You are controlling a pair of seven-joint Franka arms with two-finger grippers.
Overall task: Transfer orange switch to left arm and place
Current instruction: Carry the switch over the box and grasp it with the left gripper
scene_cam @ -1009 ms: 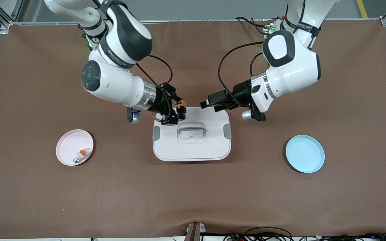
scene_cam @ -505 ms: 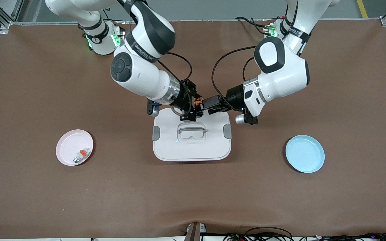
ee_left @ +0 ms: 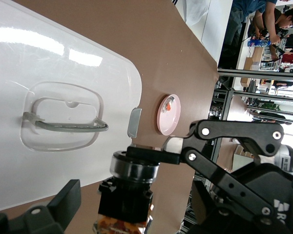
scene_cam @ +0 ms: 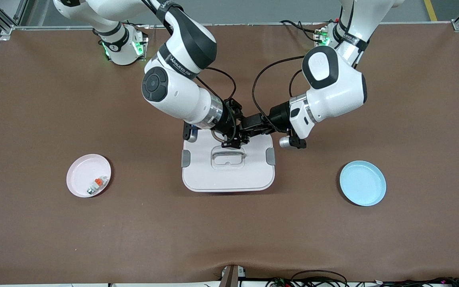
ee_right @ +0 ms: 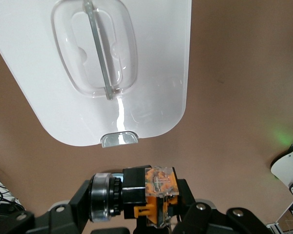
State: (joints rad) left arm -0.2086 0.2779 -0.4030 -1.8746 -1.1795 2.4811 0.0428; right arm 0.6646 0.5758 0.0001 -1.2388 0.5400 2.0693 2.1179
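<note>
Orange switch (ee_right: 158,192), clear-bodied, pinched in right claw (scene_cam: 238,129) above white box (scene_cam: 228,171) edge; left claw (scene_cam: 250,126) spread alongside. Pink plate (scene_cam: 88,175) and blue plate (scene_cam: 362,183) on tabletop (scene_cam: 54,239).

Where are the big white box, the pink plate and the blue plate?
box (scene_cam: 229,175), front view, bare lid near its front edge.
pink plate (scene_cam: 82,171), front view, bare inner surface.
blue plate (scene_cam: 363,183), front view, its middle.

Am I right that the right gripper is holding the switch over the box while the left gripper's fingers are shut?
Not quite: the left gripper's fingers are open, as the left wrist view shows. The right gripper does hold the switch over the box.
</note>
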